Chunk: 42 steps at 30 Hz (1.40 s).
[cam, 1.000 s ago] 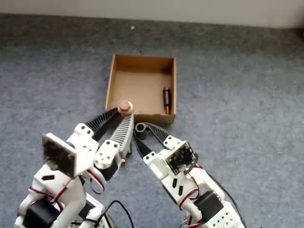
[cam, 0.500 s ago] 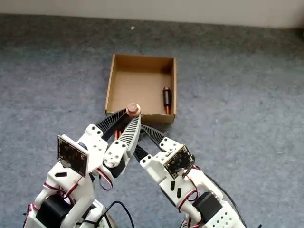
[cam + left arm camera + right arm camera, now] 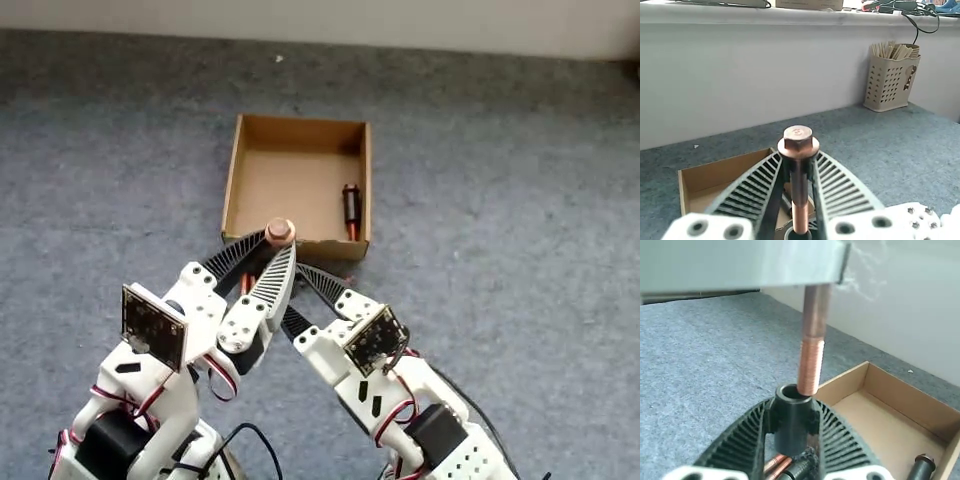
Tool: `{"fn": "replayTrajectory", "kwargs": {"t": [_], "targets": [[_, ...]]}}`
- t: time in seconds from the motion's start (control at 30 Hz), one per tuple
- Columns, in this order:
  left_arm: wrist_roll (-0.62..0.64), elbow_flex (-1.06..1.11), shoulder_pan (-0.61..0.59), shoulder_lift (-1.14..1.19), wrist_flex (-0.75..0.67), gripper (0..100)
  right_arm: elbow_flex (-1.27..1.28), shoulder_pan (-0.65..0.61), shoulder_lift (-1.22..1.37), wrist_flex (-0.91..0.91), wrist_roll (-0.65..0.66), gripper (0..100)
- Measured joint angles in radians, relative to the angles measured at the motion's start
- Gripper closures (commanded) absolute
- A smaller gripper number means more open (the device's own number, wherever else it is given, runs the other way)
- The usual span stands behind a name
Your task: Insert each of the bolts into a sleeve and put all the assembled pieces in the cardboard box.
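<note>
The left gripper point(image 3: 273, 247) has brought its bolt point(image 3: 798, 146) close above the sleeve point(image 3: 791, 419) that the right gripper point(image 3: 792, 407) holds, but off to one side of its opening. It must be lined up first.

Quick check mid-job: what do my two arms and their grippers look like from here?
The left arm and right arm have white plastic shells with black servo blocks. The left gripper and right gripper have black, ribbed, tapering fingers. Each wrist carries a dark camera board. Red, white and black wires loop along the joints.
</note>
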Motion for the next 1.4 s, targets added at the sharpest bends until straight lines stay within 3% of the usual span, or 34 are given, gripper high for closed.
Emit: {"fn": "replayTrajectory", "kwargs": {"t": [0.7, 1.2, 1.4], "targets": [[-0.002, 0.002, 0.002, 0.0, 0.049, 100, 0.0, 0.031, -0.003, -0.002, 0.002, 99.4], [-0.083, 0.071, 0.011, -0.011, 0.049, 100, 0.0, 0.064, -0.003, -0.002, 0.0, 99.4], [-0.092, 0.106, 0.011, -0.012, 0.038, 97, 0.002, 0.12, -0.002, -0.002, -0.109, 99.4]]}}
